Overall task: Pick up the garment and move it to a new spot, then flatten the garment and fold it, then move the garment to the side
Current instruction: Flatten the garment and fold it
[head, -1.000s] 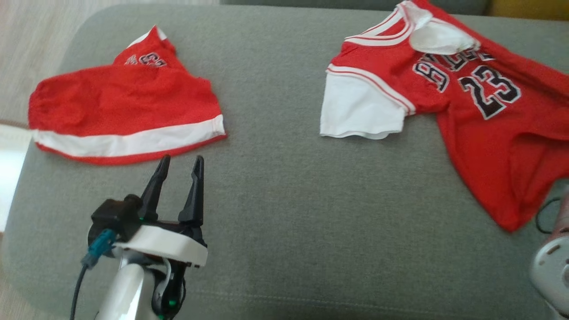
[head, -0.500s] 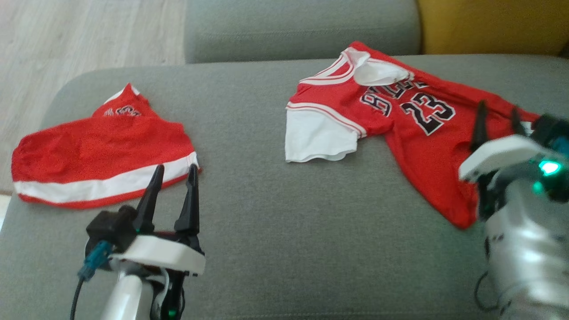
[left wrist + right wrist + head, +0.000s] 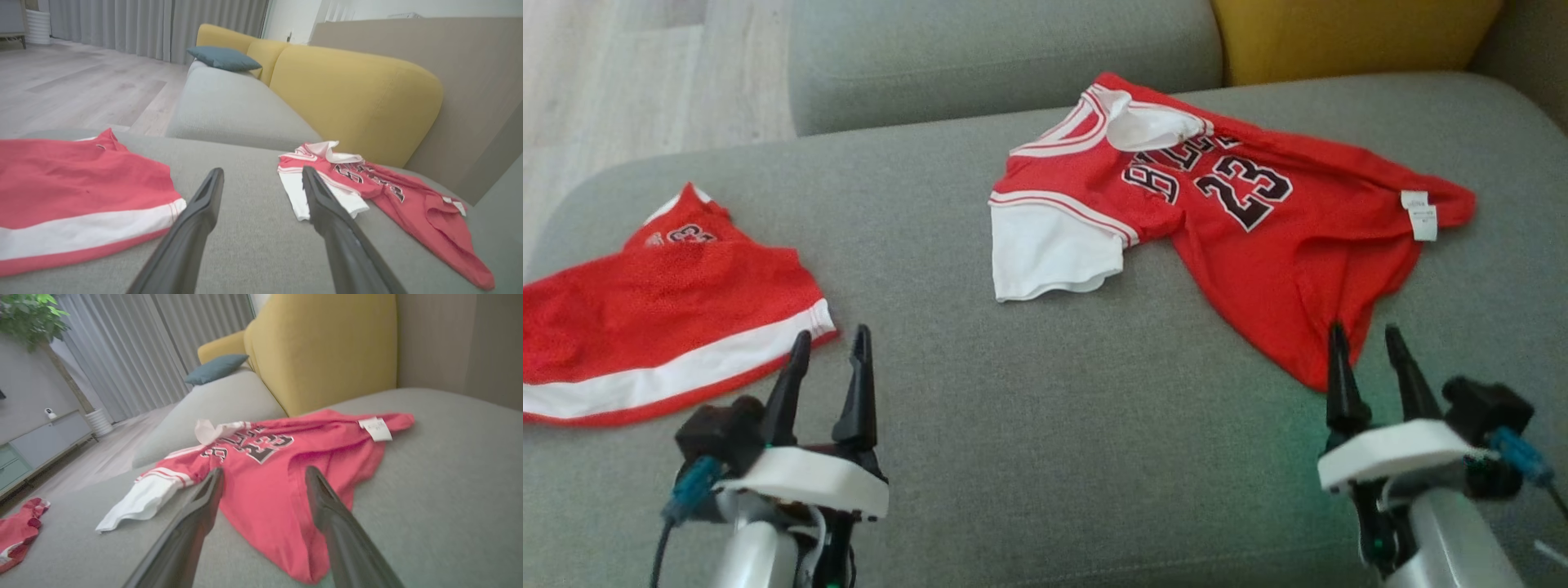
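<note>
- Right gripper [image 3: 1364, 328]: fingers spread, empty, hovering at the near hem corner of the jersey [image 3: 1282, 245], probably lined up for a pinch there.
- Left gripper [image 3: 832, 332]: fingers spread, empty, just beside the near right corner of the shorts [image 3: 662, 318].
- Jersey: far right of the seat [image 3: 1054, 441]. Rumpled, collar flipped, label showing, so likely the garment to lift.
- Shorts: left side, lying flat, seemingly set aside.

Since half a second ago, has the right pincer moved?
Yes: the right pincer drew back toward the robot, from over the jersey to its near hem.
</note>
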You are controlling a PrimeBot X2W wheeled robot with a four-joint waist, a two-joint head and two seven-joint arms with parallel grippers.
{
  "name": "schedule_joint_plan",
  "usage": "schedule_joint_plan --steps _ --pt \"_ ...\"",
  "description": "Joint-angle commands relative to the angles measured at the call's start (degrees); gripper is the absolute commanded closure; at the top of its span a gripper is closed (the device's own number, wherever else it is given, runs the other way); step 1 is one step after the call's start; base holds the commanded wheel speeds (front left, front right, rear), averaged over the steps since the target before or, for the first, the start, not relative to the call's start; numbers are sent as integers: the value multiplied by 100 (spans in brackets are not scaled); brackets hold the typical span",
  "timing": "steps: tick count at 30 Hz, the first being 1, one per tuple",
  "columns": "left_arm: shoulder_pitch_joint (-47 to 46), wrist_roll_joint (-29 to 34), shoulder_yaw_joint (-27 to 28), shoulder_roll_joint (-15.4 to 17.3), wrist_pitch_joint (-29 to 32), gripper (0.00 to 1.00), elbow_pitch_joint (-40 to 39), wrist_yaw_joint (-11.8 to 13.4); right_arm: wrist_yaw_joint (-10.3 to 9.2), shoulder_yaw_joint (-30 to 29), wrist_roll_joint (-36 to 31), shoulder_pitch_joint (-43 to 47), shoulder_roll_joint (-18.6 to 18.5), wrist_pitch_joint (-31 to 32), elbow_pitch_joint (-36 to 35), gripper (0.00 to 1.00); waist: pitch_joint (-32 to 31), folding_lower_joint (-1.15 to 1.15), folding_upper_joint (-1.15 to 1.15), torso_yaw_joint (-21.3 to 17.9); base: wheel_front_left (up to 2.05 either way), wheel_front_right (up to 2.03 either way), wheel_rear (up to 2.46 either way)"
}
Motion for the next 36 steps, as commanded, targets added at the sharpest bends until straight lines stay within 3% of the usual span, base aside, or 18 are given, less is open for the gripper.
schedule_joint_plan --steps 1,8,16,34,35,36 --pt "-360 145 142 57 -35 0 -18 -35 -4 199 -92 -322 -10 -60 -486 0 207 0 0 -155 0 0 0" --pt "-1143 330 -119 117 143 0 733 -154 -4 181 -234 -322 -10 79 -1112 0 718 0 0 -412 0 0 0" --pt "-2453 364 -444 128 976 0 1912 -274 -4 174 -276 -274 -10 191 -1621 0 1279 0 0 -762 0 0 0" --pt "-3671 615 -918 351 1329 0 3835 -319 -4 190 -582 -339 -9 61 -1813 0 1720 0 0 -1243 0 0 0" --pt "-3681 610 -953 347 1343 6 3896 -334 -4 170 -575 -345 -9 53 -1811 0 1712 0 0 -1250 0 0 0" --pt "-3690 601 -984 342 1347 76 3949 -348 -4 152 -567 -351 -9 45 -1809 0 1701 0 0 -1253 0 0 0"
